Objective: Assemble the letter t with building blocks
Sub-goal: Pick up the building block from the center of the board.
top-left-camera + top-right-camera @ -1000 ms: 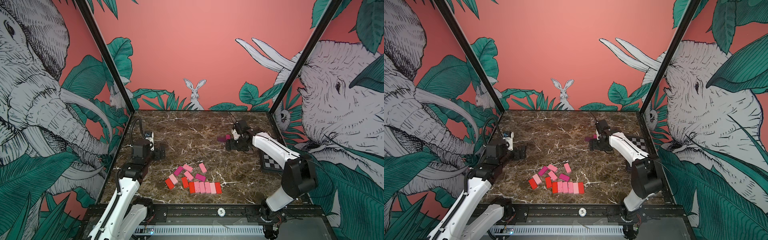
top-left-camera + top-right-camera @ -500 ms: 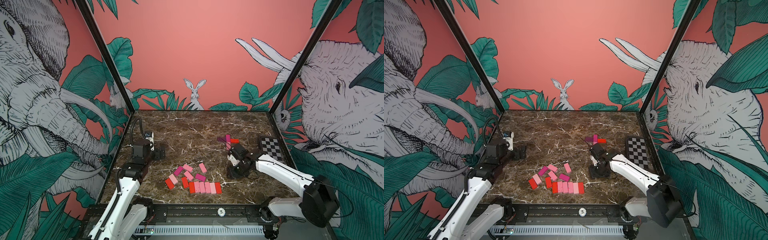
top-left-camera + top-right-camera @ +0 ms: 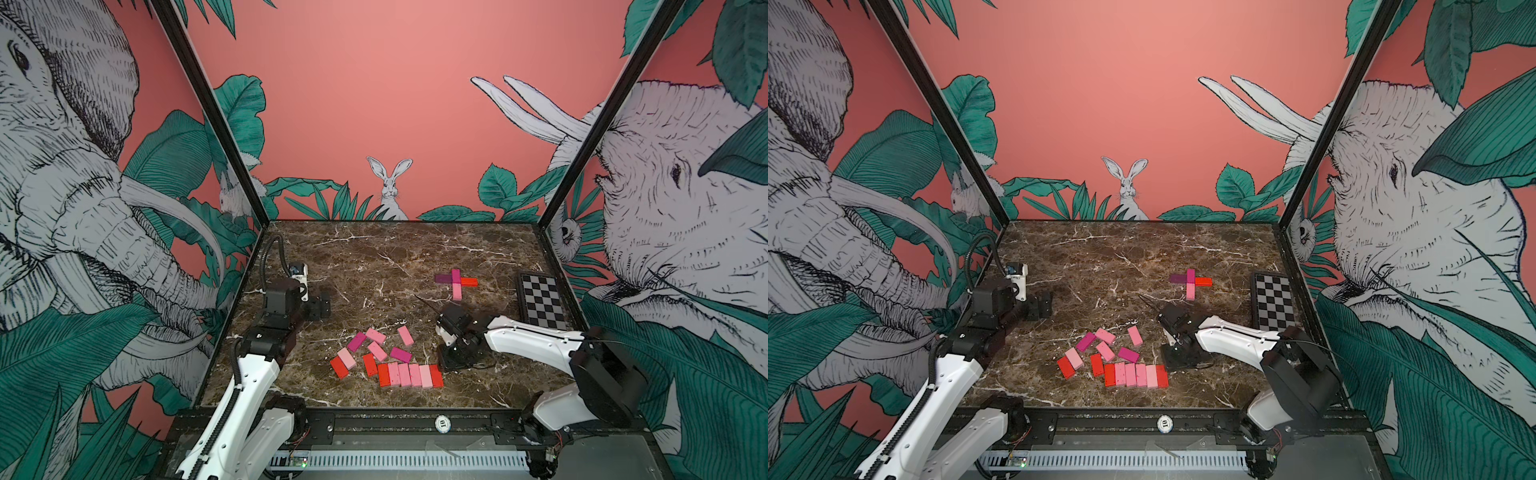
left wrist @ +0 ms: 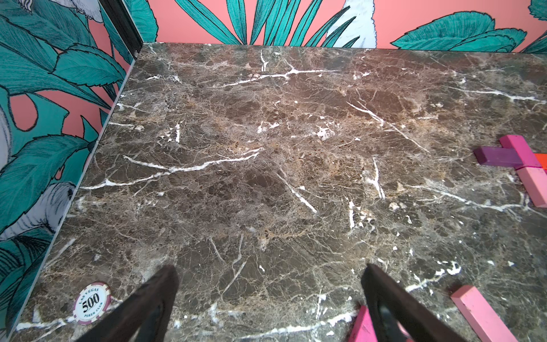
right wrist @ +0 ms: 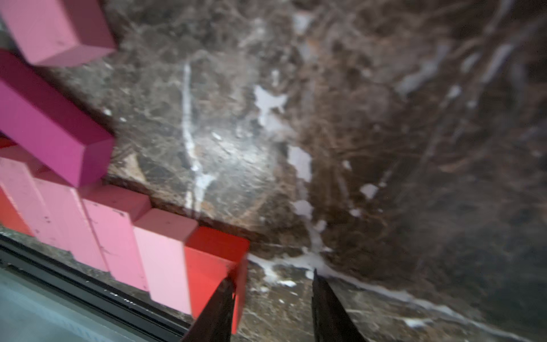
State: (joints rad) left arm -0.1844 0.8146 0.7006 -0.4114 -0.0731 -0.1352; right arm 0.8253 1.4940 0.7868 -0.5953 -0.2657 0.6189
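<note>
Building blocks [image 3: 409, 374] are laid in a row near the table [image 3: 374, 257] front in both top views, with a cross-shaped group [image 3: 456, 282] farther back. Left wrist view: the left gripper [image 4: 270, 268] is spread wide. Right wrist view: the right gripper [image 5: 271, 276] is narrowly parted, pinching nothing, beside the red end block [image 5: 213, 266].

From the middle of the table [image 3: 374, 257] in a top view, bare marble lies open from ten to one o'clock. The block cross [image 3: 456, 282] bars two, the checkerboard plate [image 3: 540, 299] three, the right gripper [image 3: 452, 366] five, the loose blocks [image 3: 376, 351] six, the left gripper [image 3: 324, 308] nine.
</note>
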